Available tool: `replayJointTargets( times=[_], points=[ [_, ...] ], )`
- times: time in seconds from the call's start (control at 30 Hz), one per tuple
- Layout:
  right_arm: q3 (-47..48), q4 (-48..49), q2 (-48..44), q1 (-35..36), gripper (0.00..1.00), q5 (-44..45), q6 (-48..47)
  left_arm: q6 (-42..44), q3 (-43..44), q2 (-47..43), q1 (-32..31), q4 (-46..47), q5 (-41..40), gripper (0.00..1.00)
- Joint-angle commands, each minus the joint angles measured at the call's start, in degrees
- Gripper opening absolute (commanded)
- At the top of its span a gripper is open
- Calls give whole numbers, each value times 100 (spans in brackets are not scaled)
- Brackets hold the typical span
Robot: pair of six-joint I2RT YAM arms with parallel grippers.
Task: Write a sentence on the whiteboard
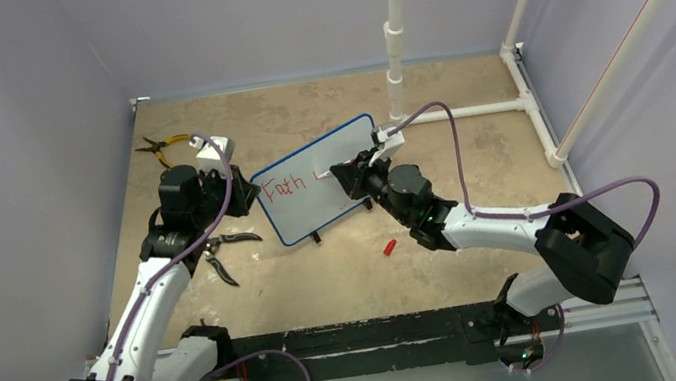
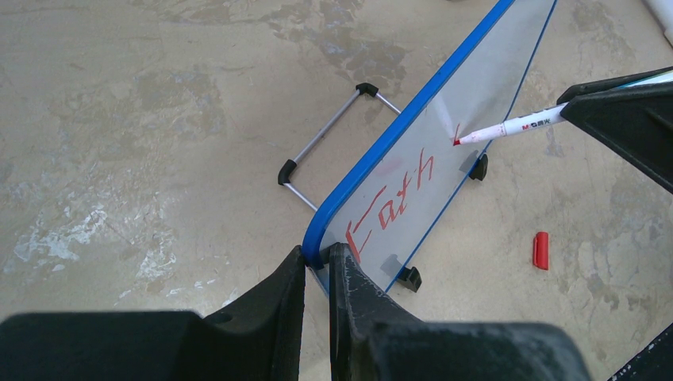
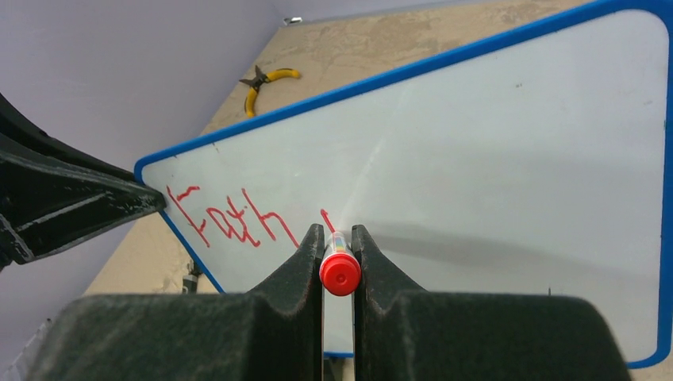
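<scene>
Whiteboard (image 1: 316,204) stands tilted on black feet, mid-table. Left gripper (image 2: 319,255) clenched on blue-framed corner of board. Right gripper (image 3: 337,234) clamped on red marker (image 2: 516,125), tip touching board face just beside red lettering (image 1: 285,187) "Fath". Red cap (image 2: 540,250) lies on table near board.

I am reading the whiteboard (image 1: 302,211) as white, its thin frame showing blue. The sentence (image 1: 283,188) is showing red. The marker (image 2: 512,127) is presenting a white barrel with a red tip and a red end plug. A loose cap (image 2: 540,250), at five o'clock from the board, is showing red. The table (image 1: 301,105) is showing mottled beige. The pliers (image 1: 161,148), at ten o'clock, are showing yellow handles. The left gripper (image 2: 319,254) and right gripper (image 3: 337,232) are showing black, and the cables (image 1: 617,189) purple.
</scene>
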Motion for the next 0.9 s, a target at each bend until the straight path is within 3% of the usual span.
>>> replayJointTargets(
  times=[0.0, 0.47, 0.87],
  points=[
    [-84, 146, -38, 9, 0, 191, 36, 110, -2, 29, 1, 36, 28, 0],
    [116, 135, -485, 13, 0, 22, -78, 101, -9, 25, 1, 45, 24, 0],
    [542, 64, -191, 9, 0, 48, -175, 93, -27, 15, 8, 45, 23, 0]
  ],
)
